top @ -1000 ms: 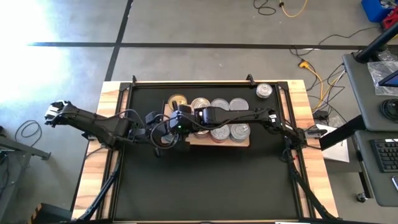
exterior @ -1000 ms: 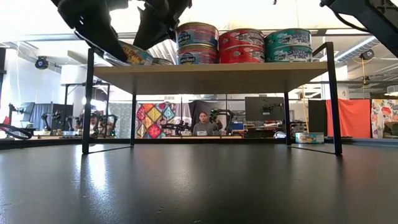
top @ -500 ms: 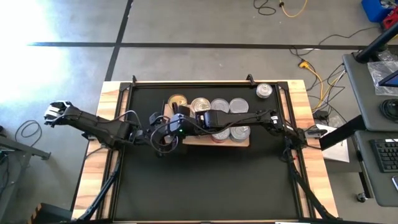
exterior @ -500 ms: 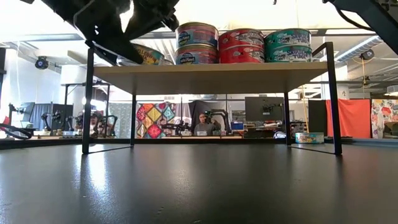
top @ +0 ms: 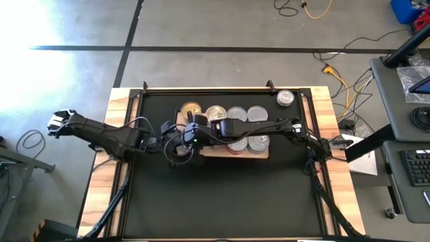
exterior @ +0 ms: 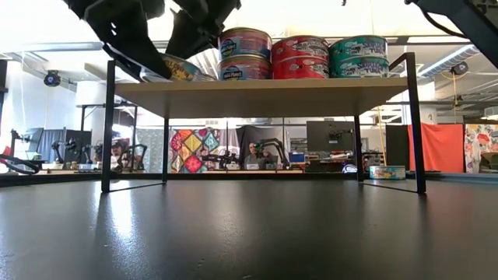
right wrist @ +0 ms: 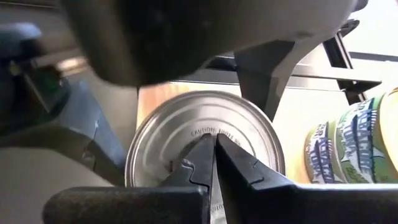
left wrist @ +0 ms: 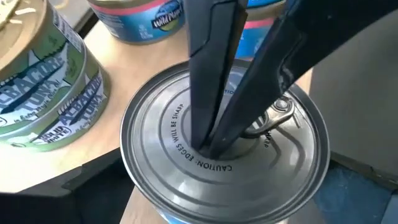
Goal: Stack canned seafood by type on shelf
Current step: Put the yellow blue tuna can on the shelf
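A silver-lidded tin (left wrist: 186, 155) sits at the shelf's (exterior: 272, 97) left end, partly overhanging the board's edge and tilted in the low view (exterior: 177, 68). My left gripper (exterior: 148, 54) reaches it from the table's left and is shut on it. My right gripper (right wrist: 216, 140) reaches across the shelf from the right, shut, with its tips on the tin's lid. The other tins (top: 236, 114) stand on the shelf in stacks, grouped by label: blue (exterior: 245, 54), red (exterior: 302, 56) and green (exterior: 359, 56). In the high view the arms hide the held tin. My left gripper holds the tin by its round side wall, one finger (right wrist: 264, 78) on one side and the other finger (right wrist: 87, 137) opposite. It comes slanting down from the table's left. The tin rests tilted, partly on the shelf's left end. My right gripper presses its shut fingertips (left wrist: 208, 149) down on the lid's middle (left wrist: 180, 134), beside the pull tab (left wrist: 273, 118). The fingers slant down from the table's right.
A gold-lidded tin (top: 192, 108) stands at the shelf's far left corner, and a green-label stack (left wrist: 37, 81) is close beside the held tin. One loose tin (top: 285, 98) lies on the black mat at the far right. The shelf stands on thin black legs (exterior: 106, 124).
The held tin has shifted a little along the shelf's left end toward the stacks, with both grippers staying on it.
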